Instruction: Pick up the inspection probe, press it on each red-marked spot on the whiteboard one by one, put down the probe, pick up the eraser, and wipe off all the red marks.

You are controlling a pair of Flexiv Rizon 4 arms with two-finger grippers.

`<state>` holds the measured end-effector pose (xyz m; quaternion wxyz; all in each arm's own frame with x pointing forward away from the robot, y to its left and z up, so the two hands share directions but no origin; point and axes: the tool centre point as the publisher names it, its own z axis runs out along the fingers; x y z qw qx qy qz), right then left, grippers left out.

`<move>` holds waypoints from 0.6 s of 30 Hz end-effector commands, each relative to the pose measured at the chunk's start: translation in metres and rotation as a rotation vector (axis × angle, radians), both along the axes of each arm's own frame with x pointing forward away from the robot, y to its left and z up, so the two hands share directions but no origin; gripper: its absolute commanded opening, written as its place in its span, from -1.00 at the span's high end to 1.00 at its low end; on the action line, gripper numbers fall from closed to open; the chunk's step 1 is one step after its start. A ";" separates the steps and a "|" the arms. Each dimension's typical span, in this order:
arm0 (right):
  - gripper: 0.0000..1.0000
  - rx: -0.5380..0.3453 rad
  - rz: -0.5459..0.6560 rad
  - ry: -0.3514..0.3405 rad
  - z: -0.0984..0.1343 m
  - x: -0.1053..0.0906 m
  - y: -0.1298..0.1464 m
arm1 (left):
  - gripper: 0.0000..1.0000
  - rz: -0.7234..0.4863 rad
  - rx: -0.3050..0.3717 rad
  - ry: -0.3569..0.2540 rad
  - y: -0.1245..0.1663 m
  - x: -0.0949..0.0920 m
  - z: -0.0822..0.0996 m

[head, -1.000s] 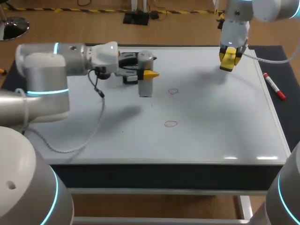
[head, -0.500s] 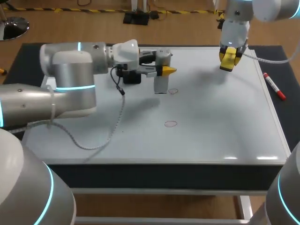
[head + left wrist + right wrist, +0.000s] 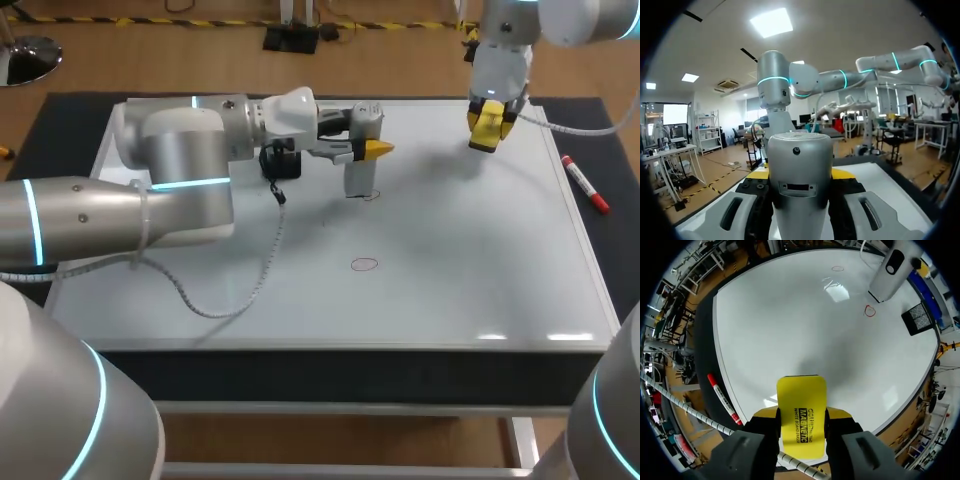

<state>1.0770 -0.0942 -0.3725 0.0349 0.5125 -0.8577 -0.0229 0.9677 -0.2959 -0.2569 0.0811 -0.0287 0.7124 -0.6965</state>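
In the head view, the left gripper [image 3: 366, 150] is seen over the far middle of the whiteboard [image 3: 460, 250], closed on the grey probe [image 3: 360, 178], which is held upright. The probe's lower end is placed just beside the far red mark [image 3: 372, 195]; contact with the board cannot be told. The near red mark [image 3: 365, 264] is drawn well apart from it, toward the front. The right gripper [image 3: 487, 128] is held above the far right of the board, with the yellow eraser [image 3: 485, 122] clamped between its fingers. A red marker [image 3: 585, 185] is laid just off the board's right edge.

In the left wrist view, the probe [image 3: 800, 185] is gripped from both sides by the left gripper [image 3: 800, 176].

In the right wrist view, the eraser [image 3: 801, 400] is pinched in the right gripper [image 3: 801, 413], above the whiteboard [image 3: 790, 315]. Ahead, the probe [image 3: 892, 270] is seen beside the far red mark [image 3: 869, 311], and the near red mark [image 3: 838, 268] beyond it. The red marker [image 3: 722, 397] is found beside the gripper.
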 end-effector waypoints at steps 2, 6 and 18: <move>1.00 -0.002 0.003 0.004 0.001 0.002 -0.001 | 1.00 -0.006 -0.008 -0.002 -0.012 0.009 -0.009; 1.00 -0.002 0.003 0.004 0.001 0.002 -0.001 | 1.00 -0.014 -0.016 -0.007 -0.014 0.014 -0.013; 1.00 -0.002 0.003 0.004 0.001 0.002 -0.001 | 1.00 -0.026 -0.032 -0.004 -0.021 0.024 -0.022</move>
